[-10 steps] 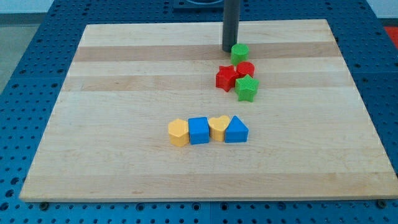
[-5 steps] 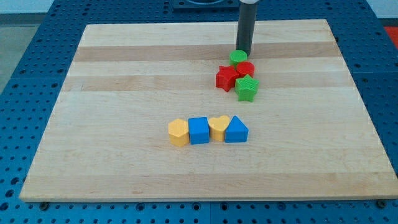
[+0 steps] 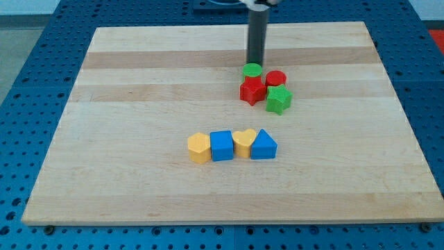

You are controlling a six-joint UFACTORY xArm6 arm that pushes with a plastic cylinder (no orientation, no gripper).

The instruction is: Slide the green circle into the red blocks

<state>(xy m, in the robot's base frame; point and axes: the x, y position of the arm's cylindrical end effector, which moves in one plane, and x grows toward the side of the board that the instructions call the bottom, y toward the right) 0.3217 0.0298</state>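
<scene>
My tip (image 3: 254,62) holds nothing; we see it just above the green circle (image 3: 252,70), toward the view's top. The circle touches the red star (image 3: 252,90), with the red cylinder (image 3: 275,78) beside it. We count 2 green, 2 red, 2 blue, 2 yellow blocks. The green star (image 3: 278,100) sits right of the red star. Farther below runs a row: yellow hexagon (image 3: 198,148), blue cube (image 3: 222,146), yellow heart (image 3: 243,142), blue triangle (image 3: 263,145).
</scene>
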